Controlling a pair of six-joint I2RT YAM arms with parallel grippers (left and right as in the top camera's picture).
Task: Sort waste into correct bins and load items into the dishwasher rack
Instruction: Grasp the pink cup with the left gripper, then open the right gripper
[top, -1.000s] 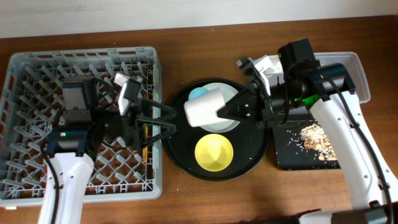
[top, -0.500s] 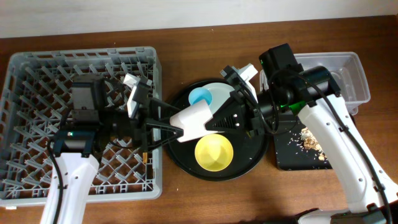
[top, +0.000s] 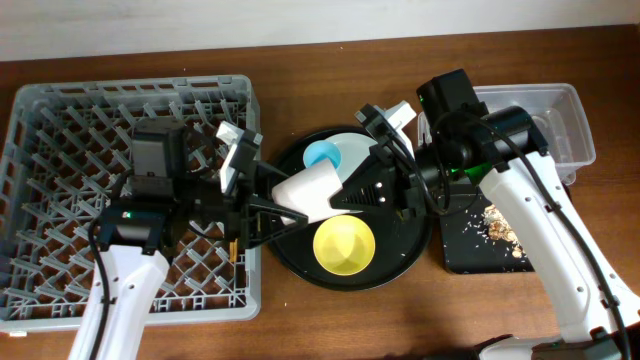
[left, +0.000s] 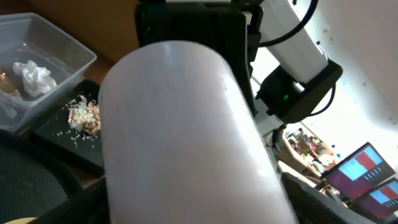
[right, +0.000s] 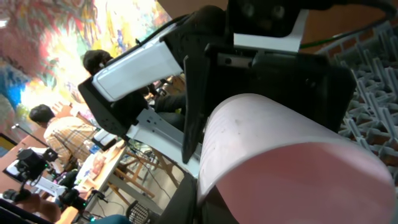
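**Hand-off over the tray: seat the left grip before the right lets go**

You have the white cup (top: 308, 190) lying on its side in the air above the round black tray (top: 290, 262). The right gripper (top: 345, 195) is clamped on its mouth end. The left gripper (top: 283, 200) has its fingers spread on either side of the cup's closed end. Whether they touch it yet I cannot tell — the left wrist view is filled by the cup's wall.

This looks like a pass toward the dishwasher rack (top: 60, 100). To do it well:

- Push the left fingers further along the body so they grip the straight wall, not the rounded base, where a smooth cup could squirt out.
- Close the left fully before you loosen the right.
- Draw the right straight back along the cup's axis, or it may twist the cup out of line.
- Stay high — the yellow bowl (top: 344, 247) and the light-blue cup (top: 320, 154) sit just below.

No brand, label or readable writing shows on the cup or the arms. The screens behind in the left wrist view are too blurred to read.
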